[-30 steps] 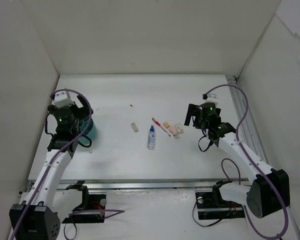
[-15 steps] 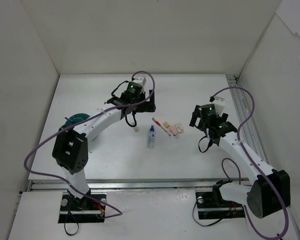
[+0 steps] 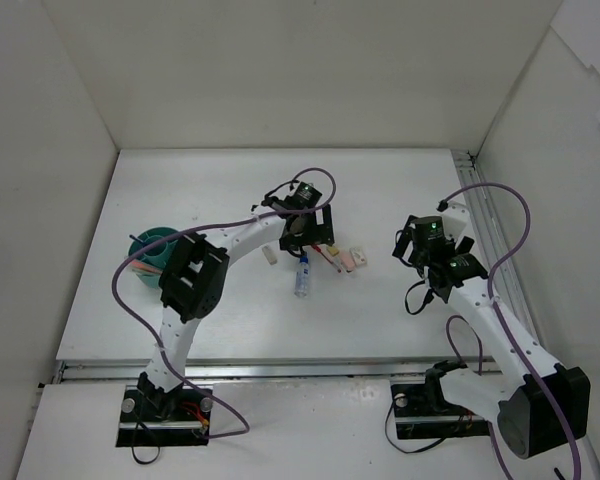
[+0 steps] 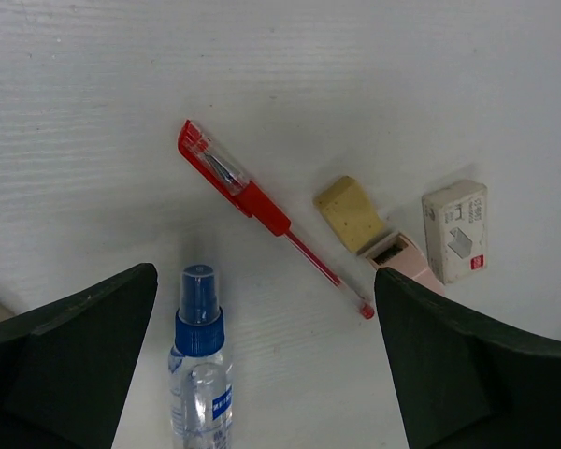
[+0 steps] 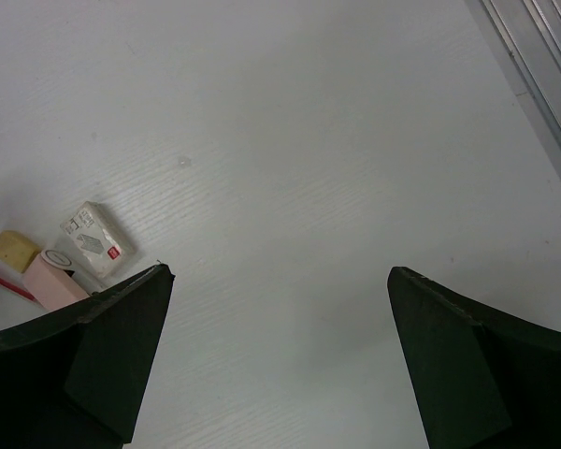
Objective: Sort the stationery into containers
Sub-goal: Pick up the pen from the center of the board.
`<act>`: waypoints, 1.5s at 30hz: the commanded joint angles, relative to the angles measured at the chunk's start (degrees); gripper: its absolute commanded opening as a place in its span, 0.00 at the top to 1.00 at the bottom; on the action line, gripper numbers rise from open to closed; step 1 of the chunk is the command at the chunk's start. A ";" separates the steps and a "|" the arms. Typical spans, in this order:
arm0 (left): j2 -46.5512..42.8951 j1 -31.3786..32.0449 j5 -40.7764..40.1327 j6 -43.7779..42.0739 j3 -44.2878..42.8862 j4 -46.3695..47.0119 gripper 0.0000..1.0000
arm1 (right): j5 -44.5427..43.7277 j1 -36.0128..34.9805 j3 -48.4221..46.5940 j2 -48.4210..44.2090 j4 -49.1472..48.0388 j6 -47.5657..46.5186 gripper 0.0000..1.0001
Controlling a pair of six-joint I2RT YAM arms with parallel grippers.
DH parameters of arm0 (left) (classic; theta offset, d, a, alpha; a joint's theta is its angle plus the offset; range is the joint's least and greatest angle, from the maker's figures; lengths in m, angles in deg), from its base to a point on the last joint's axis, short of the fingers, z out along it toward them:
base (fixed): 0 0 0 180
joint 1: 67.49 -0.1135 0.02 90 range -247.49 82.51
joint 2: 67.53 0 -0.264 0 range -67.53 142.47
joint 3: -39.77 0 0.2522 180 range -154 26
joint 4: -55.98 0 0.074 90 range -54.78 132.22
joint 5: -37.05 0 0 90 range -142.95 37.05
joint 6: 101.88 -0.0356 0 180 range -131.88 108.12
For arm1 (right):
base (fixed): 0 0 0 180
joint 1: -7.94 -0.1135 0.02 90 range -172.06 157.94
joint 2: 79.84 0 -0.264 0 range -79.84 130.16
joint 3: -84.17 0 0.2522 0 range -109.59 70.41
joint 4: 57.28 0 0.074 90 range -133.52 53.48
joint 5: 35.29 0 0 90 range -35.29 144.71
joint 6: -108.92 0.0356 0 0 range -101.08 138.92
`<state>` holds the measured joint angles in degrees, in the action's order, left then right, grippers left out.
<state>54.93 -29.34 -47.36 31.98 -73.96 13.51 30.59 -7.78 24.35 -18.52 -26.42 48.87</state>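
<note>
While hovering, left fingers wide open and empty, over thin red plastic pen: approach step; next lower, pinch barrel.

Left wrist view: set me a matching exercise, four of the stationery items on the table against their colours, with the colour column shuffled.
Things:
1. pen
2. spray bottle
3. eraser
4. staple box

Colours:
A. white with small print
B. red
C. clear with a blue cap
D. tan

Pairs: 1-B, 2-C, 3-D, 4-A
</note>
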 commanded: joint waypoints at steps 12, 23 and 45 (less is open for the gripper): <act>7.35 0.08 -13.40 9.05 -10.86 -2.65 0.23 | -0.58 0.70 -1.57 3.98 -0.49 -0.42 0.02; 11.66 2.28 -18.06 11.60 -14.73 -7.33 0.66 | -2.86 1.22 -0.78 2.40 -0.58 0.28 0.02; 2.90 0.17 -22.29 0.28 -8.78 4.61 1.00 | -4.62 1.40 1.50 -3.31 -0.67 0.81 0.02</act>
<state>65.90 -28.42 -69.39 38.71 -84.41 11.26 28.18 -6.69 26.14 -20.53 -26.09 48.89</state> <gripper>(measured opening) 0.116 0.980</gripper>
